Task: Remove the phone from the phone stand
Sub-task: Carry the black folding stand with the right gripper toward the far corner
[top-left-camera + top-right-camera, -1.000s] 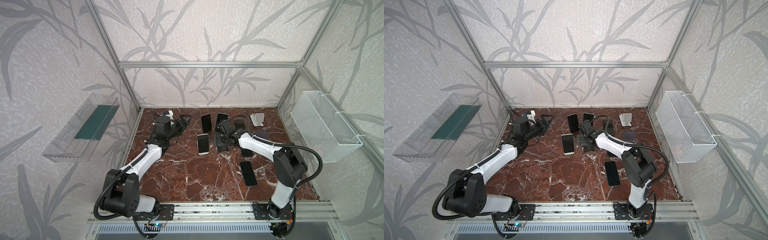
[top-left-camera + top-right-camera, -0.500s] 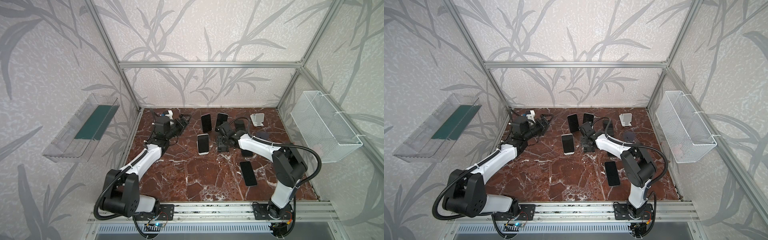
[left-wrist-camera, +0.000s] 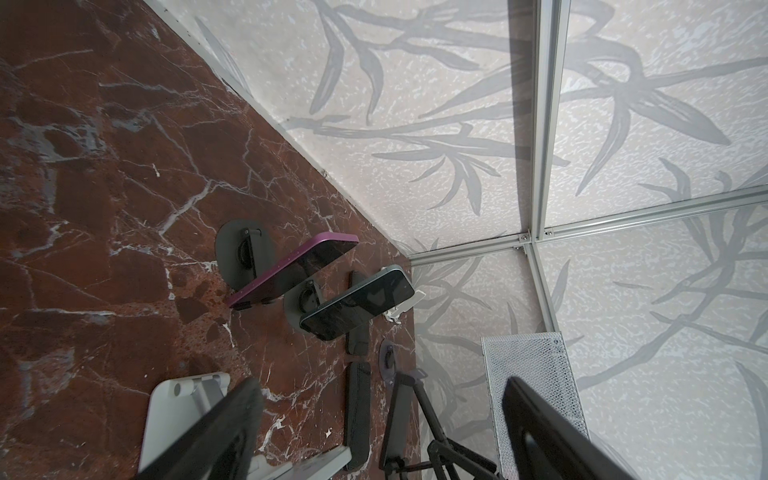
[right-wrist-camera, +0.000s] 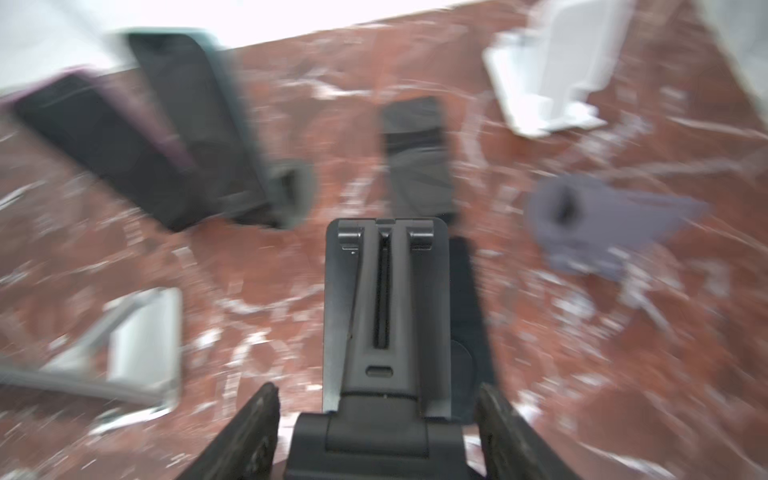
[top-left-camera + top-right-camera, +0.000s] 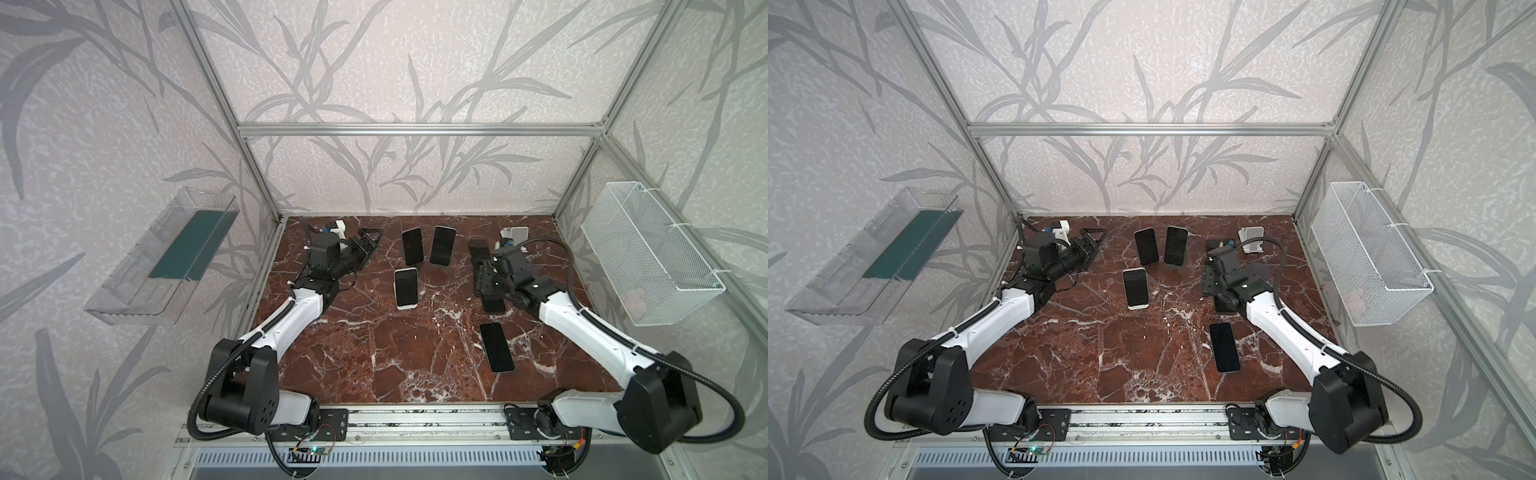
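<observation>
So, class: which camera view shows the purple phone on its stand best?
The left wrist view: the purple phone is sharp, side-on, its purple edge and round stand visible. In both top views it is small, only its dark screen showing. The right wrist view blurs it.

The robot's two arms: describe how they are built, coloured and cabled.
The left arm and right arm match: white tapered link shells, bulky black joint housings and black wrists. A black corrugated hose loops from each base up to the forearm, fastened with pale ties. The jaws are dark with textured faces. Both bases are mounted on a silver rail along the front edge.
</observation>
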`<control>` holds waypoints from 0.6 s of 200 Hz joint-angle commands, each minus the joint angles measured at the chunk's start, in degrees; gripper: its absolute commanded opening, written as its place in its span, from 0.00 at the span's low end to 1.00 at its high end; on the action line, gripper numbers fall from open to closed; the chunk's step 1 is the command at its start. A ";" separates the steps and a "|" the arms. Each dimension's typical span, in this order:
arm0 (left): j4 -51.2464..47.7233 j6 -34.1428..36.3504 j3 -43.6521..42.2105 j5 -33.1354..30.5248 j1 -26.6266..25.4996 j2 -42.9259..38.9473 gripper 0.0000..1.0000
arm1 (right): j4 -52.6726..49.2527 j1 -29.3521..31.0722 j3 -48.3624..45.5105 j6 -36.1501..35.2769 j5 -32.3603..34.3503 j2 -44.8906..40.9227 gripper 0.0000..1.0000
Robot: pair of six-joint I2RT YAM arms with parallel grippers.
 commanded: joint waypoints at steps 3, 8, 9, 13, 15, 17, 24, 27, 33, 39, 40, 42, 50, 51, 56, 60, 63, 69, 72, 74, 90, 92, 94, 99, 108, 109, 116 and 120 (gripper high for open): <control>1.94 -1.30 1.09 0.42 0.12 -1.35 0.90 | -2.83 -9.08 -4.40 0.59 -0.19 -6.57 0.58; 2.23 -1.60 1.11 0.58 0.12 -1.33 0.91 | -2.75 -10.74 -5.13 0.33 0.34 -7.50 0.58; 2.27 -1.69 1.12 0.59 0.12 -1.28 0.91 | -2.76 -10.98 -5.21 0.29 0.48 -7.63 0.58; 2.53 -1.91 1.02 0.67 0.16 -1.16 0.91 | -2.83 -11.92 -5.56 0.12 1.14 -8.13 0.58; 2.63 -2.00 0.91 0.69 0.13 -1.11 0.90 | -2.78 -12.38 -5.68 -0.03 1.43 -8.30 0.58; 2.74 -2.05 0.93 0.76 0.12 -1.07 0.91 | -2.72 -12.84 -5.88 -0.20 1.52 -8.51 0.58; 3.00 -2.36 0.79 0.86 0.12 -1.06 0.90 | -2.43 -14.29 -6.15 -0.87 1.52 -8.73 0.58; 3.01 -2.46 0.81 0.87 0.12 -0.95 0.91 | -2.39 -14.75 -6.31 -1.21 1.56 -8.61 0.58; 3.16 -2.71 0.83 1.03 0.12 -0.83 0.90 | -2.31 -15.53 -6.42 -1.66 1.77 -8.21 0.58; 3.35 -2.82 0.85 1.17 0.12 -0.75 0.90 | -2.48 -16.53 -6.33 -1.93 1.62 -7.61 0.58; 3.35 -2.82 0.86 1.20 0.12 -0.73 0.91 | -2.49 -16.68 -6.33 -1.90 1.56 -7.47 0.58; 3.36 -2.83 0.87 1.22 0.12 -0.76 0.91 | -2.54 -17.09 -6.33 -1.94 1.40 -7.19 0.58; 3.32 -2.83 0.79 1.11 0.12 -0.79 0.91 | -2.19 -18.25 -6.57 -1.85 0.50 -6.15 0.58; 3.34 -2.83 0.79 1.08 0.12 -0.79 0.91 | -2.13 -18.38 -6.63 -1.86 0.38 -6.04 0.58; 3.35 -2.72 0.67 0.98 0.12 -0.89 0.90 | -2.05 -18.96 -6.68 -1.87 -0.20 -5.42 0.58; 3.32 -2.67 0.66 0.85 0.12 -0.95 0.91 | -1.91 -19.34 -6.66 -1.84 -0.57 -4.97 0.58; 3.28 -2.58 0.57 0.73 0.12 -1.00 0.91 | -1.86 -19.52 -6.68 -1.98 -0.77 -4.69 0.58; 3.14 -2.40 0.62 0.62 0.12 -1.06 0.91 | -1.51 -19.67 -6.59 -2.49 -0.84 -4.16 0.58; 3.04 -2.31 0.68 0.54 0.12 -1.06 0.91 | -1.48 -19.81 -6.59 -2.68 -0.83 -3.90 0.58; 2.95 -2.30 0.63 0.46 0.12 -1.06 0.90 | -1.45 -19.87 -6.60 -2.82 -0.80 -3.74 0.59; 3.01 -2.30 0.70 0.74 0.12 -1.04 0.91 | -1.14 -20.54 -6.98 -3.44 -1.23 -1.89 0.60; 3.01 -2.30 0.81 0.77 0.12 -1.06 0.90 | -1.11 -20.71 -7.07 -3.38 -1.39 -1.64 0.60; 3.01 -2.30 0.75 0.78 0.12 -1.02 0.91 | -1.05 -20.84 -7.13 -3.32 -1.69 -1.49 0.61; 3.01 -2.30 0.75 0.77 0.10 -0.90 0.90 | -0.71 -21.23 -7.48 -3.27 -2.46 -0.84 0.61; 3.01 -2.30 0.69 0.70 0.12 -0.80 0.91 | 0.28 -21.85 -8.25 -3.27 -3.83 -0.10 0.62; 3.01 -2.30 0.65 0.70 0.12 -0.80 0.91 | 0.43 -21.85 -8.30 -3.32 -3.94 -0.02 0.62; 3.03 -2.30 0.68 0.69 0.12 -0.65 0.91 | 1.06 -22.15 -8.68 -3.45 -4.44 0.42 0.62; 3.01 -2.38 0.70 0.72 0.12 -0.56 0.91 | 1.25 -22.22 -8.93 -3.37 -4.48 0.69 0.63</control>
